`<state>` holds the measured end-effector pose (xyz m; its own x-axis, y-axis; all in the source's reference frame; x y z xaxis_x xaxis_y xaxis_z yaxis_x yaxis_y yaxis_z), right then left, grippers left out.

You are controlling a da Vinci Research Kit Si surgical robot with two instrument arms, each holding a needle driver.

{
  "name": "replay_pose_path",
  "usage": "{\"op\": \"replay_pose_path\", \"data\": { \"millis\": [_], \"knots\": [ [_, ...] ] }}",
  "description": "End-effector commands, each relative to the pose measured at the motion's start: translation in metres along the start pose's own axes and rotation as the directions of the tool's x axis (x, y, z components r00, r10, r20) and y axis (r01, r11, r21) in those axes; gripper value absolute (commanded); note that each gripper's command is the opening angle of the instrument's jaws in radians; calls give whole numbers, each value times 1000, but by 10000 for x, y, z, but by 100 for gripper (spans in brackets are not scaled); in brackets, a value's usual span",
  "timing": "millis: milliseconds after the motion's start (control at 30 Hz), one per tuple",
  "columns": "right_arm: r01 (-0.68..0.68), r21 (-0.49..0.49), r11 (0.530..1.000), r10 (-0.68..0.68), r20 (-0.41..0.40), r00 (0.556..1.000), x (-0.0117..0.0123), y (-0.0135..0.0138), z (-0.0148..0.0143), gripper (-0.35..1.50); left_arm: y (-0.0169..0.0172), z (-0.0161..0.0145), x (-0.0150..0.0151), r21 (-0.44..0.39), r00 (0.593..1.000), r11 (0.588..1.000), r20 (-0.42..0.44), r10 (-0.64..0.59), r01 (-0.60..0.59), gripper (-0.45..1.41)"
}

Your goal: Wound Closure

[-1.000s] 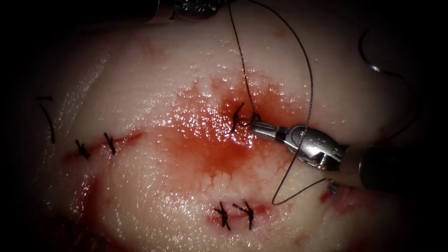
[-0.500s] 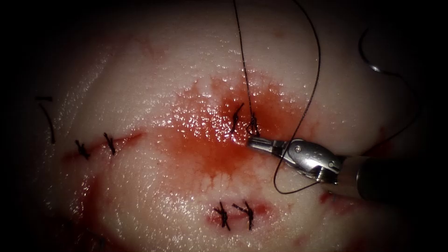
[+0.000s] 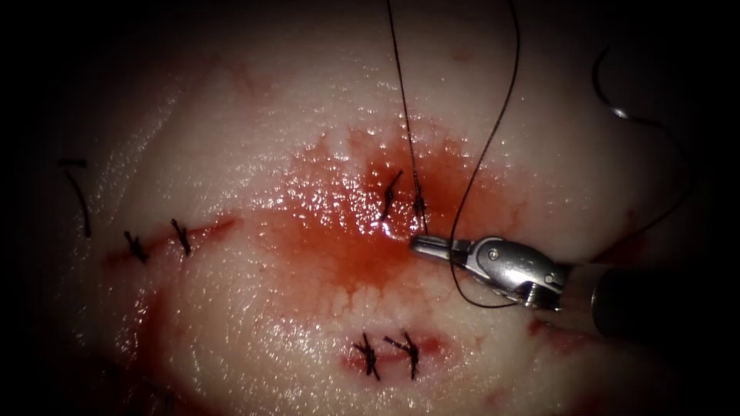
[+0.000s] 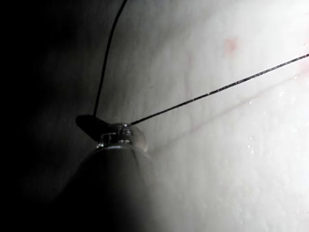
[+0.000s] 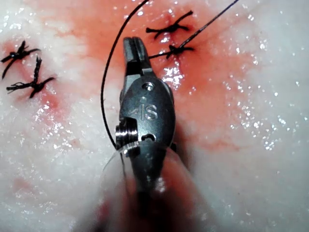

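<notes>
Counting from the largest thing down, you have one slab of pale, glistening pork tissue (image 3: 231, 154), with one wide patch of red fluid (image 3: 339, 246) at its centre. Two slim metal needle drivers work over it. Your right tool (image 3: 420, 245) comes in from the right. Its jaws are closed flat together, and their tip pinches the short end of the thin dark thread (image 3: 408, 115) just below the nearest central knot. Your left tool (image 4: 89, 123) shows in its own wrist view. Its dark jaws are pressed together where two strands of thread (image 4: 217, 89) meet.

The endoscope view has six dark stitches in three pairs: two at the centre (image 3: 389, 192), two on the left (image 3: 181, 236) and two lower down (image 3: 368, 356). It also shows one loose cut end of thread (image 3: 77, 192) at the far left. One curved steel needle (image 3: 605, 92) lies on the tissue well to the right of the central cut. It is far from your right tool, and neither tool holds it.

The right wrist view counts four stitches (image 5: 169, 29). It gives the right tool (image 5: 135, 46) close up, with the thread (image 5: 108, 72) curving beside it. In the endoscope view, that strand hangs as one loop around the tool's body.
</notes>
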<state>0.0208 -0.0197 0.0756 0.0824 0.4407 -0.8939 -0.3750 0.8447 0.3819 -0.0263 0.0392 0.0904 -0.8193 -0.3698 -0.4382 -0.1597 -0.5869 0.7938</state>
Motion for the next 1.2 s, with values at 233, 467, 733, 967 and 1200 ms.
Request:
{"op": "replay_pose_path", "data": {
  "millis": [233,467,733,967,1200],
  "knots": [
    [16,28,999,-17,14,1000,-18,-25,4,-35,-8,39,-14,9,999,999,6,47,-47,-45],
    [52,59,997,-56,61,997,-41,-41,0,-35,-9,62,-26,20,996,996,5,84,-84,-45],
    [73,62,995,-78,79,994,-58,-37,3,-35,-10,66,-30,24,996,996,6,85,-85,-45],
    [80,62,995,-85,87,993,-65,-35,3,-35,-10,69,-36,23,995,995,10,99,-100,-45],
    [85,62,994,-91,102,991,-64,-36,2,-35,-13,64,-36,25,1000,1000,-12,-14,15,-45]
  ]
}}
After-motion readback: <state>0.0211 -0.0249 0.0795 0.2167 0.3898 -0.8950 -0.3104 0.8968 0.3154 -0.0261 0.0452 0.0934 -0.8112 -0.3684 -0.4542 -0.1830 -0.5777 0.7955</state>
